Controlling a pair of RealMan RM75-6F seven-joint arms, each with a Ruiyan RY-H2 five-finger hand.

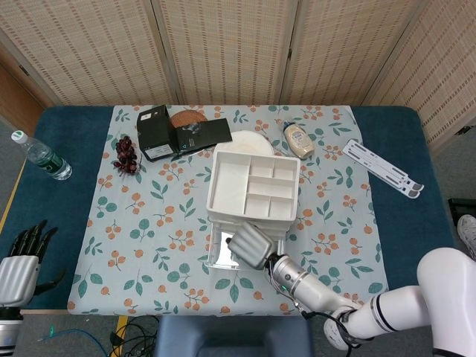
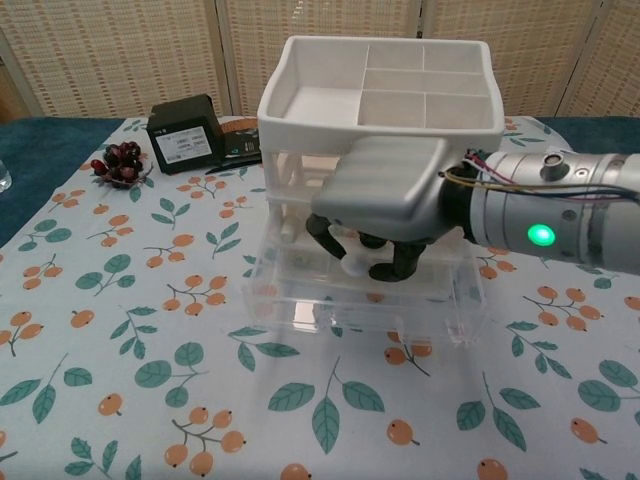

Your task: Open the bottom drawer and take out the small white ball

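A white drawer unit [image 2: 380,100] with a divided top tray stands mid-table, also seen from above [image 1: 253,186]. Its clear bottom drawer [image 2: 300,310] is pulled out toward me. My right hand [image 2: 385,195] hovers over the open drawer, and the small white ball [image 2: 361,266] is pinched between its dark fingertips, just above the drawer. In the head view the right hand [image 1: 251,245] covers the drawer's right part and hides the ball. My left hand [image 1: 18,260] rests off the table's near left corner, holding nothing, fingers apart.
A black box [image 1: 158,132], a bunch of dark grapes [image 1: 125,155] and a water bottle [image 1: 41,156] lie to the left. Behind the unit are a white plate [image 1: 249,141] and a sauce bottle [image 1: 299,140]. A white stand [image 1: 383,169] lies at the right.
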